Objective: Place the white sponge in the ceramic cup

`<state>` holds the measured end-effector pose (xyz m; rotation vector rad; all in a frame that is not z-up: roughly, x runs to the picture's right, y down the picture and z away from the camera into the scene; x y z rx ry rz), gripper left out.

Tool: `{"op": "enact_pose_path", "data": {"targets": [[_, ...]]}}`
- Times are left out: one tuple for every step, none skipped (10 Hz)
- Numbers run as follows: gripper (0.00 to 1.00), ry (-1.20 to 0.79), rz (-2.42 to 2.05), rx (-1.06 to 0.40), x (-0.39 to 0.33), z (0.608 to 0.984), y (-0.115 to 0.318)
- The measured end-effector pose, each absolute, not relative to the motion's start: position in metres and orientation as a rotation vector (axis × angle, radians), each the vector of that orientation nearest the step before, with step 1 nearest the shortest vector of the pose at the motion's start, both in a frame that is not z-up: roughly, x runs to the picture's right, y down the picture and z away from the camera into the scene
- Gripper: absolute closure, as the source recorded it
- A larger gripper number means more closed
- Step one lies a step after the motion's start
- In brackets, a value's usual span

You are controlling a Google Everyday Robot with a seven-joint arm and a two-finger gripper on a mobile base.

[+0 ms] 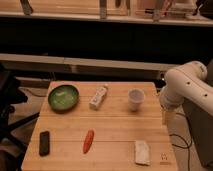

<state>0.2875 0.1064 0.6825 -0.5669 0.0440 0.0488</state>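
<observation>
**Sponge waiting at the front, gripper hanging off the right edge**

We are looking down on a wooden table (115, 127), and the white sponge (142, 152) is lying flat near the front right corner, its long side running front to back. Nothing is touching it. The ceramic cup (135, 98) is standing upright farther back on the same right-hand side, almost straight behind the sponge with a stretch of bare wood between them, mouth facing up.

Over at the right, the robot's bulky white arm (185, 87) is curving in from outside the table. The gripper (167, 116) is hanging down from it right at the table's right edge, beside the cup and well apart from the sponge. Whether it is wide or narrow, I cannot tell from here. It is gripping nothing that I can make out.

Across the rest of the surface, a green bowl (63, 97) is sitting at the back left. A white capped tube (98, 97) is lying on its side between the bowl and the cup, angled slightly. An orange carrot (88, 141) is lying near the front middle, and a small black block (44, 143) is resting flat at the front left. All of them are sitting apart from one another.
</observation>
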Motion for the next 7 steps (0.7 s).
{"op": "enact_pose_path", "data": {"targets": [[0.2, 0.042, 0.033, -0.569, 0.286, 0.683, 0.112], [0.2, 0.034, 0.006, -0.573, 0.281, 0.684, 0.126], [0.2, 0.034, -0.011, -0.576, 0.281, 0.685, 0.14], [0.2, 0.033, -0.026, -0.577, 0.28, 0.685, 0.143], [0.2, 0.03, -0.032, -0.578, 0.277, 0.686, 0.143], [0.2, 0.029, -0.036, -0.578, 0.276, 0.686, 0.143], [0.2, 0.023, -0.058, -0.585, 0.274, 0.687, 0.149]]}}
